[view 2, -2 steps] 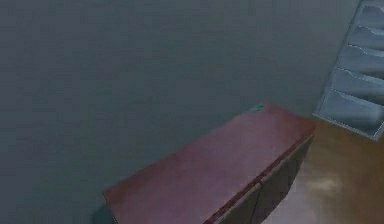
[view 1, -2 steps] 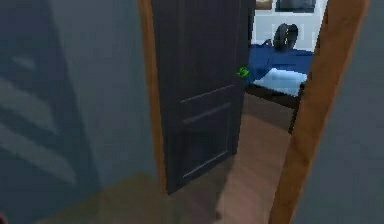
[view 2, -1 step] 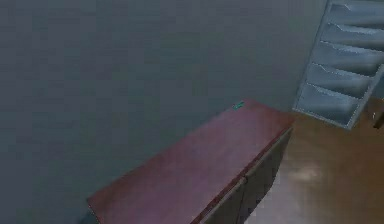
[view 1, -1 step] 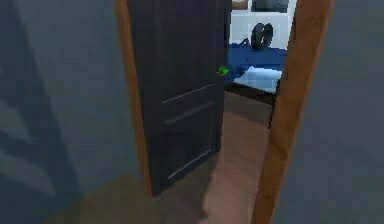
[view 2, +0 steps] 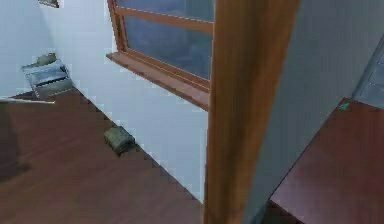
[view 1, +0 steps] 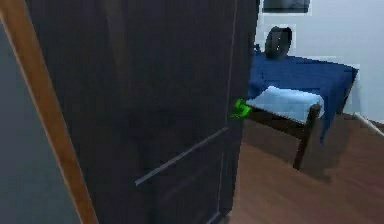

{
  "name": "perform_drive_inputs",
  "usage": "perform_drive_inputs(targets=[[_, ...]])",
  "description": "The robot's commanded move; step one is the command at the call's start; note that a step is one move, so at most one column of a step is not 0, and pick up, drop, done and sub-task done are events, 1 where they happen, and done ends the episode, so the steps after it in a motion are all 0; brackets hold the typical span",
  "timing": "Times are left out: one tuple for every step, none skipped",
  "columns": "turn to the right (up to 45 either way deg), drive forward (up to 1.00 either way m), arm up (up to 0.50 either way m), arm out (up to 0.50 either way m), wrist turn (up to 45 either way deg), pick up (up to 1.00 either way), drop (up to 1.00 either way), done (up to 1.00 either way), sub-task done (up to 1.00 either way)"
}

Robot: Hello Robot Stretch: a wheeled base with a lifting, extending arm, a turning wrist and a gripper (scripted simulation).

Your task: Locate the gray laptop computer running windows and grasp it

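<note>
Placing the gray laptop cannot be done from these views, nor can the gripper's state be told. Close ahead stands a dark door [view 1: 150, 100], a green thing [view 1: 240, 109] at its edge; beyond it a blue-covered bed [view 1: 310, 75] bears a pale blue pillow [view 1: 285, 102] and a dark round object [view 1: 278, 40]. In the arm side view a wooden door frame [view 2: 245, 100] rises beside a window [view 2: 170, 35], a grey-green lump [view 2: 119, 139] on the floor [view 2: 60, 170] below.

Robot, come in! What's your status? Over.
Dark door close ahead, blocking the way. Bed with blue cover beyond it, at the forward view's right. Wooden door frame close in the arm side view. Laptop hunt not yet done.
</note>
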Motion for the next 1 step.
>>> perform_drive_inputs(targets=[[33.0, 0.00, 0.00, 0.00, 0.0, 0.00, 0.00, 0.00, 0.00]])
